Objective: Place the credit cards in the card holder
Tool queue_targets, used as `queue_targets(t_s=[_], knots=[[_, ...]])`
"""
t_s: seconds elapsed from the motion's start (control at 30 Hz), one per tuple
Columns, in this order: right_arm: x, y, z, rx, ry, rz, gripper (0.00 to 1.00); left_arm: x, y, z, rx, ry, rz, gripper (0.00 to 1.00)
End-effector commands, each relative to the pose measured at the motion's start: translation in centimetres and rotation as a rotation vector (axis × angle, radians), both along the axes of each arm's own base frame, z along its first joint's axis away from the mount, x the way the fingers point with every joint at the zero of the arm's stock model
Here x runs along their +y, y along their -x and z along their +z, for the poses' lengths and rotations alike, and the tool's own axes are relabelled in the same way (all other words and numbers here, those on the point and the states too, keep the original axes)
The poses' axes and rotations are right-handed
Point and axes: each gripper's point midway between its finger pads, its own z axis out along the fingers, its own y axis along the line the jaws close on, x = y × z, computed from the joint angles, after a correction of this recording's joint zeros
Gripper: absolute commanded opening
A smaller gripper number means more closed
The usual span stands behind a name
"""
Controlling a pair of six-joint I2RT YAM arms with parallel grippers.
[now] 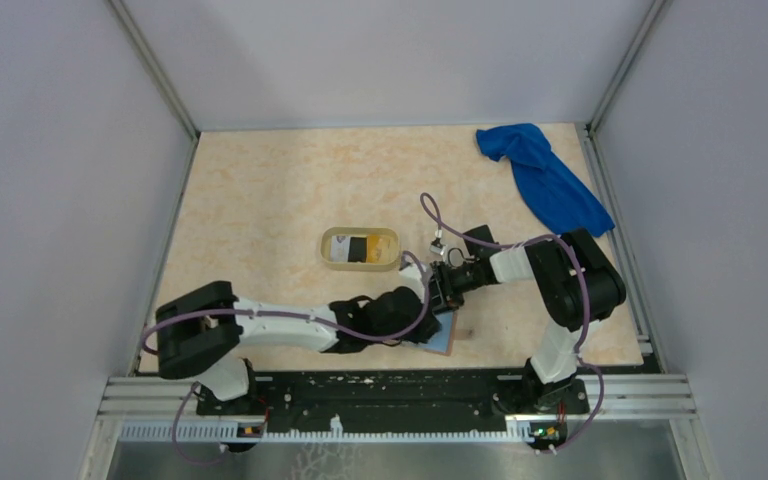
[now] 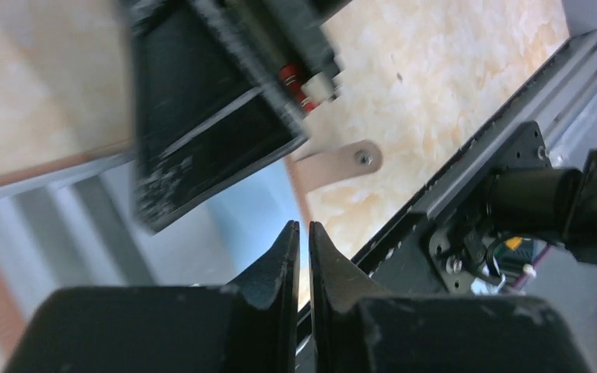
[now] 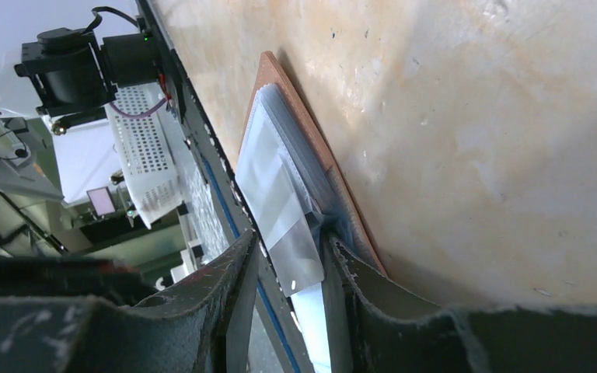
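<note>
Card holder: the card holder [image 1: 444,337] is laid open near the front edge of the table [image 1: 280,200], just ahead of the arm bases, with its grey-blue slots turned up so that they can be reached.
Right gripper: the right gripper [image 3: 291,239] is set astride the inner slot leaves. Its fingers stand part open around those leaves, probably so that a slot can be held steady or open.
Left gripper: the left gripper [image 2: 301,227] is held low over the grey-blue lining. Its fingers are pressed almost together, with only a thin slit between them. No card is seen there.
Snap tab: one tan tab [image 2: 342,162] is seen lying flat on the table.
Credit cards: the credit cards [image 1: 358,246] are kept in the pale tray [image 1: 360,268], near the holder. Three colour patches are counted: pale, black and yellow-orange.
Counts: one holder, one tray, one blue cloth [image 1: 550,185], two arms.
</note>
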Motion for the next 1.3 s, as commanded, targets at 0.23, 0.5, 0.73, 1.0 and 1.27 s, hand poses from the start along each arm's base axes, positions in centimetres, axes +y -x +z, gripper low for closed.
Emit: queue_targets(t_s=[0.23,0.5,0.73,1.0,1.27], knots=[[-0.4,-1.2,-1.2,-0.051,0.066,-0.010,0.35,-1.6,-1.0,-5.8,0.042,-0.416,0.168,0.05],[-0.4,-1.2,-1.3,-0.046,0.068,-0.008,0.35,-0.6,-1.4,-6.2,-0.034,-0.510,0.201,0.05],[-0.5,-1.2,-1.5,-0.048,0.077,-0.010,0.35,1.8,-1.9,-7.5,-0.063,-0.675,0.249,0.05],[-0.5,-1.2,-1.6,-0.046,0.082,-0.009,0.36,4.8,-2.3,-8.1,-0.093,-0.838,0.316,0.26],[-0.6,-1.1,-1.8,-0.043,0.089,-0.007,0.37,6.9,-2.1,-7.4,-0.103,-0.856,0.331,0.49]])
